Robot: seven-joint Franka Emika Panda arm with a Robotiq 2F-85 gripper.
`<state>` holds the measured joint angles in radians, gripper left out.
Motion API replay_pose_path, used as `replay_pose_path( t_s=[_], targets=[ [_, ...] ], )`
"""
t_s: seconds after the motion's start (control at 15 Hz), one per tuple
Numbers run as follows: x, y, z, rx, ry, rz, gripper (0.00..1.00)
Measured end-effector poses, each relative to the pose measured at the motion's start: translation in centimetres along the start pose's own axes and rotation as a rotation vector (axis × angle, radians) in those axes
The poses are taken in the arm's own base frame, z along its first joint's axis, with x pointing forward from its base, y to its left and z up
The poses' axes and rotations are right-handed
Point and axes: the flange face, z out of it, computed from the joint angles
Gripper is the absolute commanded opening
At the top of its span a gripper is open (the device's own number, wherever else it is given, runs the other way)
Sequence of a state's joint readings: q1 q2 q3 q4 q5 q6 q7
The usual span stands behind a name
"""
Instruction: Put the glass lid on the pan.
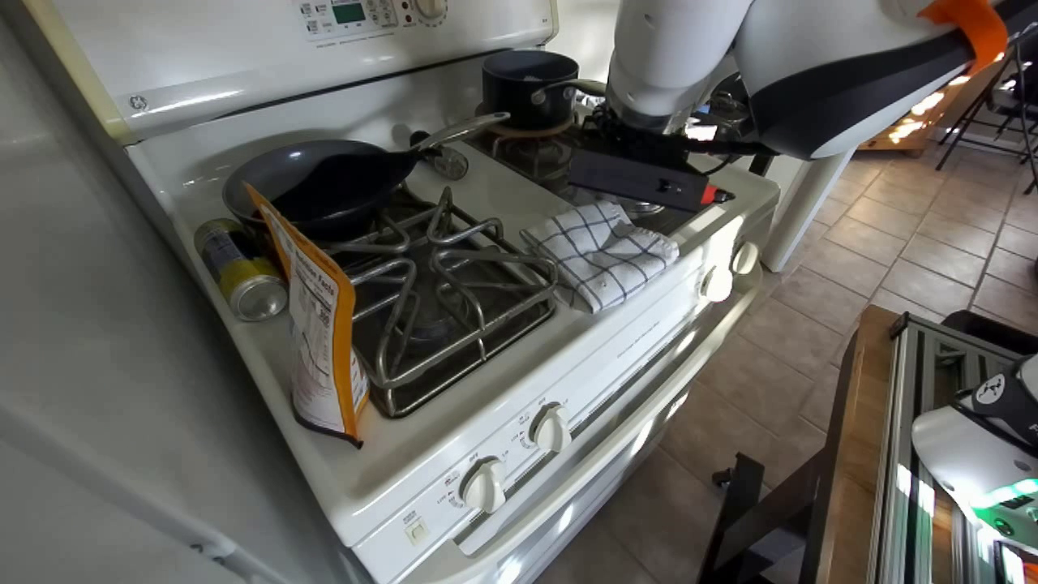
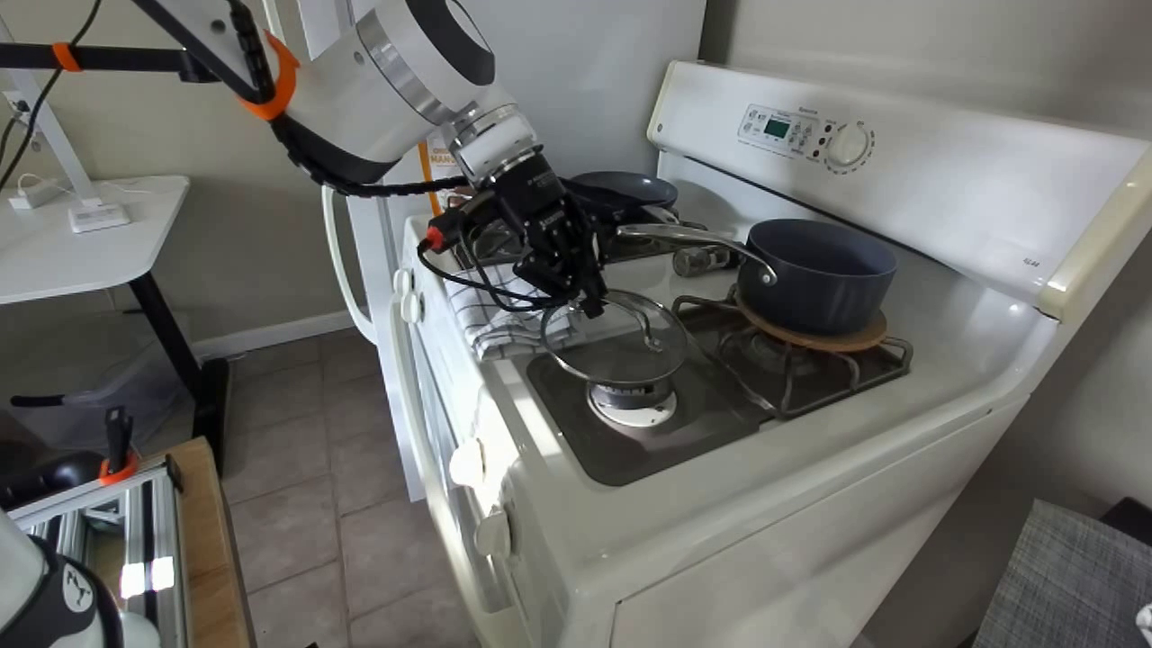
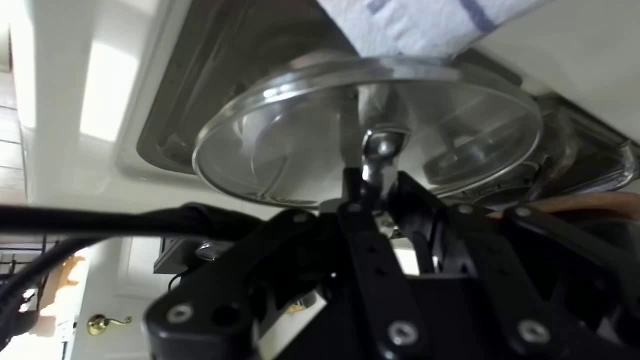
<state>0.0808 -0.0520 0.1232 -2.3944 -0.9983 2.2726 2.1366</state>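
Note:
The glass lid (image 2: 616,351) has a metal rim and a curved metal handle. In the wrist view the lid (image 3: 300,150) fills the area before the fingers. My gripper (image 3: 374,187) is shut on the lid's handle; its fingers also show at the handle in an exterior view (image 2: 591,304). The lid hangs just above the uncovered front burner. The pan (image 1: 320,182), wide, black and shallow with a metal handle, sits on the back burner beyond the towel. It is partly hidden by the arm in an exterior view (image 2: 630,187). The wrist hides the fingers in an exterior view.
A dark pot (image 2: 810,292) stands on a wooden trivet, its handle pointing toward the gripper. A checked towel (image 1: 604,251) lies between the burners. A small jar (image 1: 448,161) is by the pan handle. A can (image 1: 242,272) and upright bag (image 1: 320,349) stand near the pan.

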Motion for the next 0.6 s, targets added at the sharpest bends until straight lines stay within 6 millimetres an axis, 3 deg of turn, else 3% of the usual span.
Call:
replay_pose_path(
  t_s=[0.6],
  targets=[
    [-5.1, -1.8, -5.0, 0.154, -0.034, -0.158, 0.04]
  ],
)
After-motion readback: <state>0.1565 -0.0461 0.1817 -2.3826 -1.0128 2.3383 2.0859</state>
